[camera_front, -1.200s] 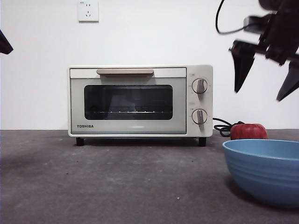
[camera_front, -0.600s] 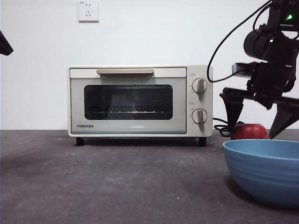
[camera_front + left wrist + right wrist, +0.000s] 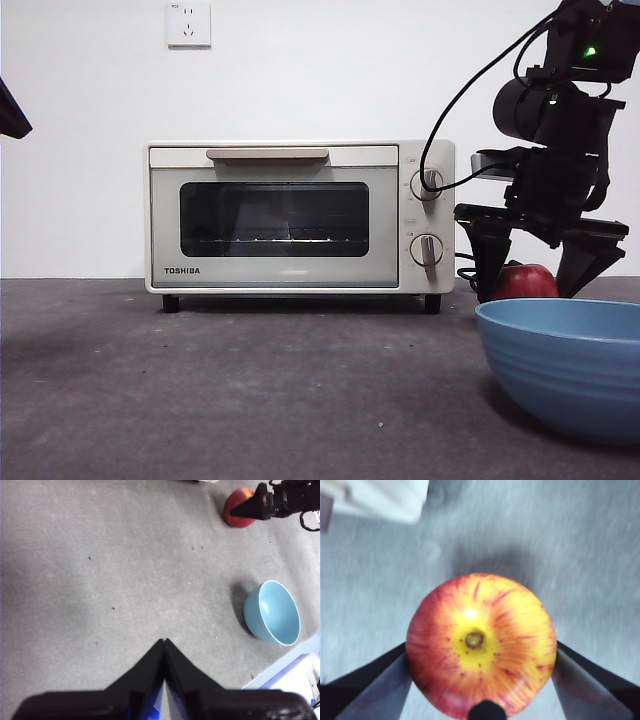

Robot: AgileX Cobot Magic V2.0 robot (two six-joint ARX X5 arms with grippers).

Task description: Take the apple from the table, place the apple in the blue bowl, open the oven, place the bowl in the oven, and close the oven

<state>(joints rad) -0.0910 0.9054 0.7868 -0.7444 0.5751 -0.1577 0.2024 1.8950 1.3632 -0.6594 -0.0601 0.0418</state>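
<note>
In the front view the right gripper (image 3: 530, 280) hung low at the right side, just beside the oven (image 3: 300, 215), its two jaws spread wide with one on each side of the apple (image 3: 527, 282). The apple rested on the surface (image 3: 250, 390) behind the rim of the blue bowl (image 3: 565, 365), which hid its lower part. The arm rose from the gripper toward the upper right corner, wrist pointing nearly straight down. The oven door was shut. A black tip at the left edge was probably the waiting arm.

In the left wrist view the left gripper (image 3: 164, 652) was poised over bare surface, its jaws pressed together and holding nothing. Far off, the apple (image 3: 237, 514) lay on the surface with the other arm's dark jaw tip against its side, well apart from the empty blue bowl (image 3: 272, 612).

In the right wrist view the apple (image 3: 481, 645) filled the gap between the jaws, stem dimple facing the camera. Both jaws flanked its widest part and pressed against the skin. The apple looked firm, smooth and rounded, fairly light but liable to slip or roll. A hold across its widest part, square to the stem line and only moderately tight to spare bruising, seemed best.
</note>
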